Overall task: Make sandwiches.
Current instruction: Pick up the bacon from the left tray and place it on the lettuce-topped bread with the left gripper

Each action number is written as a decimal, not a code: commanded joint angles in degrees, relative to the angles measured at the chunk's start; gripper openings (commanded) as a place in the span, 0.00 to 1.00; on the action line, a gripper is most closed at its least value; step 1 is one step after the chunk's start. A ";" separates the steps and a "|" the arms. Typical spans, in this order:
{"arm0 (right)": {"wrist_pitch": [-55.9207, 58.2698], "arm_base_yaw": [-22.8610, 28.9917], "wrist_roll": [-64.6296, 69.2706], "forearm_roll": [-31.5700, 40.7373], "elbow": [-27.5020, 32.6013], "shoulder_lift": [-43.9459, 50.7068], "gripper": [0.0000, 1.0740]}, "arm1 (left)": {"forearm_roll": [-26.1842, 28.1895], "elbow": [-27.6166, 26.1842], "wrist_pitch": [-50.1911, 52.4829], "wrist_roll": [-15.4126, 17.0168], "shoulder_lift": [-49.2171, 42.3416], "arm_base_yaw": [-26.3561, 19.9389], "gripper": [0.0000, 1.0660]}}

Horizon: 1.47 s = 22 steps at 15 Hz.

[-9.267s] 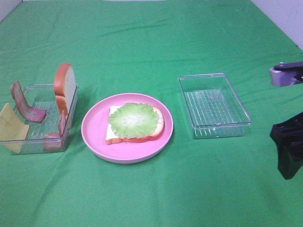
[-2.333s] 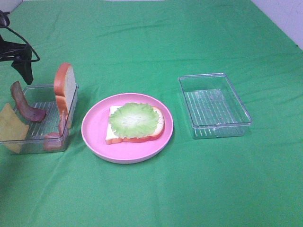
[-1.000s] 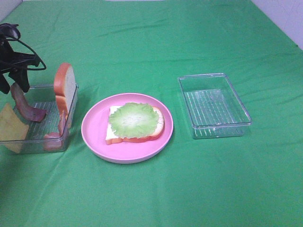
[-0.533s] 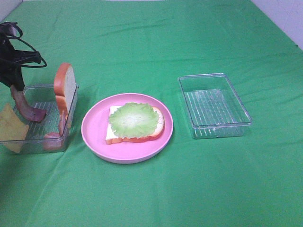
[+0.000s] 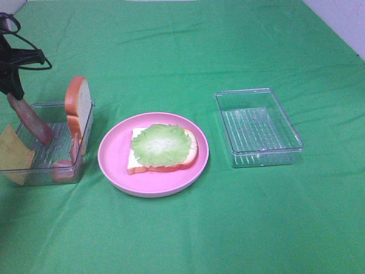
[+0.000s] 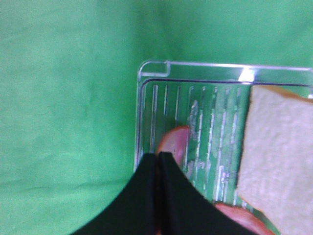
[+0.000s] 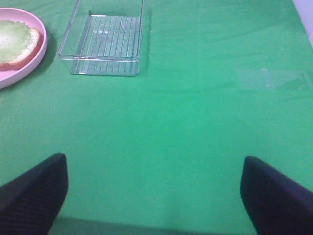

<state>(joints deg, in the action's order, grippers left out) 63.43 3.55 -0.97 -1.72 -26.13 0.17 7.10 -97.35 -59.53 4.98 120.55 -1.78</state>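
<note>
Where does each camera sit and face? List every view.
Exterior high: up high, looking down at pink plate, left tray, right tray; left gripper clamps bacon strip.
Left wrist: on left arm, looking into left tray; no jaws show.
Right wrist: on right arm, facing right tray; no gripper shows.
Shared: exterior high and right wrist show pink plate.

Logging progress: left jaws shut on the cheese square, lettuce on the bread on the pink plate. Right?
One slip: the left gripper is shut on a bacon strip, per the exterior high view; the rest stands.
</note>
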 commanded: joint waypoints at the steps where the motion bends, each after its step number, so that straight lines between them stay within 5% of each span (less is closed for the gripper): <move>1: -0.40 -0.34 0.00 -0.06 0.11 2.01 0.86 | 0.74 -0.40 -1.15 0.52 -4.76 0.00 0.00; 6: -0.40 -0.34 0.00 -0.06 0.11 2.01 0.86 | 11.00 -0.40 4.24 -1.95 -15.47 0.17 0.00; 12: -0.40 -0.34 0.00 -0.06 0.11 2.01 0.86 | 34.26 -0.40 9.05 -16.79 -18.22 10.37 0.00; 14: -0.40 -0.34 0.00 0.00 0.11 2.01 0.86 | 40.51 -0.40 8.77 -21.43 -16.44 17.42 0.00; 22: -0.40 -0.34 0.00 0.00 0.11 2.01 0.86 | 41.25 -0.40 -0.34 -25.04 -4.98 25.95 0.00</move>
<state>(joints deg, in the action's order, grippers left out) 63.43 3.55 -0.97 -1.66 -26.13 0.17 47.96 -97.63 -60.22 -20.11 117.06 24.01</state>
